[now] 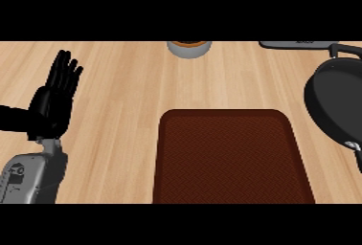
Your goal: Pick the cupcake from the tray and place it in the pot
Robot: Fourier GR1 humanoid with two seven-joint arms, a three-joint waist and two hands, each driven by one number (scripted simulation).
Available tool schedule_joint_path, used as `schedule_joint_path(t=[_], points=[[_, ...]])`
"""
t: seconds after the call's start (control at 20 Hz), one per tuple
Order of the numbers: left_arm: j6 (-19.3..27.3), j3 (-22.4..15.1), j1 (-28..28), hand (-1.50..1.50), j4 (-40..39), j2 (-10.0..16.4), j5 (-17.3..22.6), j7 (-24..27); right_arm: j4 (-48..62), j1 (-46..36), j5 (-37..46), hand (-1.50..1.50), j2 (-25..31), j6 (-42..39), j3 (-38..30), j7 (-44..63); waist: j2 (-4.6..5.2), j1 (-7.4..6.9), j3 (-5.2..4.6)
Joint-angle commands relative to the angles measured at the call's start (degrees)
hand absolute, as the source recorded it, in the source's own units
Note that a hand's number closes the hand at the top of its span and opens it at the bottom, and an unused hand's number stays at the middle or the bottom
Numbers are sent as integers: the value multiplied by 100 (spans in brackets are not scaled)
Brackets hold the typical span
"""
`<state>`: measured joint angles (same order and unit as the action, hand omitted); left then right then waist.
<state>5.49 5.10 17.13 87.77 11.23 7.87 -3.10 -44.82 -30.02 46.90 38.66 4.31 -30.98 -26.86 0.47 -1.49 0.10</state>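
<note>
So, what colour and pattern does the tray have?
The tray is dark reddish-brown with a fine herringbone texture, seen in the head view.

Your cupcake (189, 48): grey wrapper, brown top, upright on counter beyond brown tray (233, 158). Black pot (332, 101) right of tray, apart.

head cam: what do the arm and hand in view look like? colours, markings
Only the left side shows: black left hand with slim fingers on a boxy grey forearm, small dark markings on its panel. No cables visible.
</note>
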Motion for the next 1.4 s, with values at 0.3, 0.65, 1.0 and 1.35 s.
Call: schedule_joint_path(t=[0.3,0.65,1.0,1.35], points=[[125,-79,-206,0,135,-156,-138,79,1980,-606,-90,-150,94,-754,212,-917,8,-24,5],[-30,48,45,0,-169,-42,-48,64,2091,-1266,-1000,-150,205,-1391,-414,-1341,-19,69,-3],[-137,152,-168,0,-70,11,14,253,2627,-1209,-1947,-150,493,-1928,-1284,-902,-24,99,-3],[-17,-27,-21,0,-20,-165,-83,65,3060,-976,-2468,-150,1111,-2160,-1763,-1237,17,25,11]])
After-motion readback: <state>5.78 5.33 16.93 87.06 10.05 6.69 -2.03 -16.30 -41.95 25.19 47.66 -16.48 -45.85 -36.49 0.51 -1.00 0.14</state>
